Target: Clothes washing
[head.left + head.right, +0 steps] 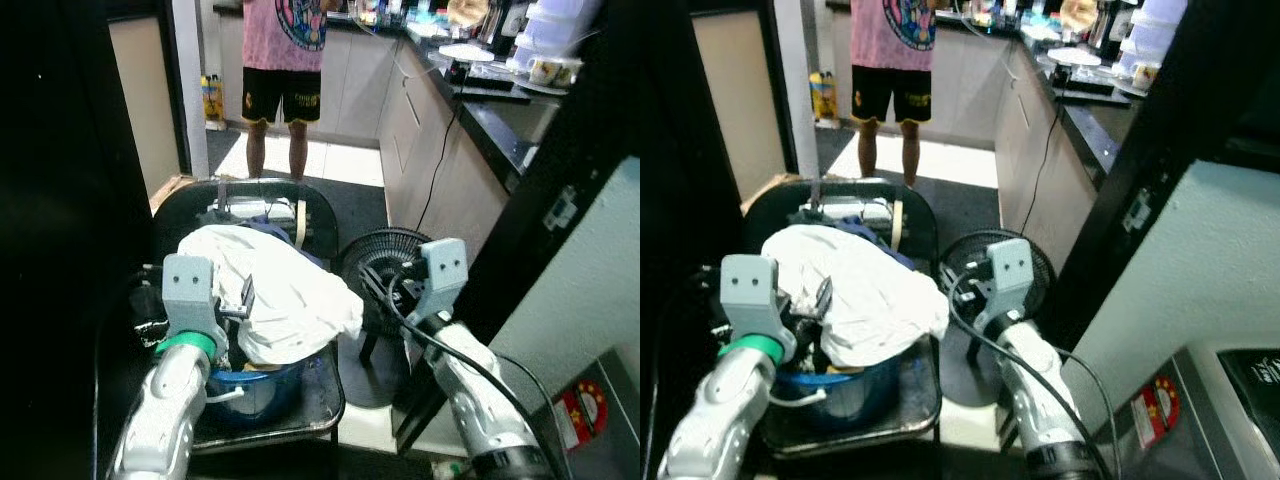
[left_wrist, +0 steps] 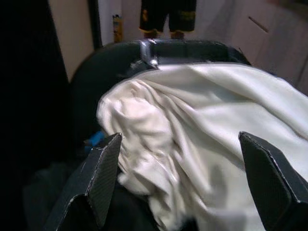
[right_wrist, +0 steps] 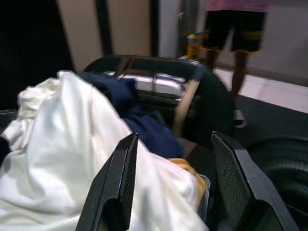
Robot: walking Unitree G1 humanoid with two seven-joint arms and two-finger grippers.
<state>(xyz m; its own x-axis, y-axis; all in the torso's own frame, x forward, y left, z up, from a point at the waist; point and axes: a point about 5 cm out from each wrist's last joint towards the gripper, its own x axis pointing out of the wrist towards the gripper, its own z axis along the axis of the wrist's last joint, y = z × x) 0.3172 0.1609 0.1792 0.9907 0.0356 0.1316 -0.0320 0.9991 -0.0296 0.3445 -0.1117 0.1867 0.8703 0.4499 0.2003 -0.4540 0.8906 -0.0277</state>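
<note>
A white garment [image 1: 285, 290] lies heaped over a blue basin [image 1: 255, 388], which stands on the seat of a black chair [image 1: 250, 195]. Under the white cloth there is a dark blue garment [image 3: 139, 113] and something yellow [image 3: 188, 172]. My left gripper [image 2: 179, 139] hovers at the left side of the heap, open, with the white cloth [image 2: 192, 144] spread beneath its wide-apart fingers. At the right side of the heap my right gripper [image 3: 174, 139] is open too, holding nothing, just above the cloth's edge.
A black floor fan [image 1: 385, 262] stands close to the right of the chair. A person [image 1: 285, 60] stands behind it on the tiled floor. A dark counter [image 1: 500, 110] with cabinets runs along the right. A grey appliance with a red sticker [image 1: 585, 405] is at the lower right.
</note>
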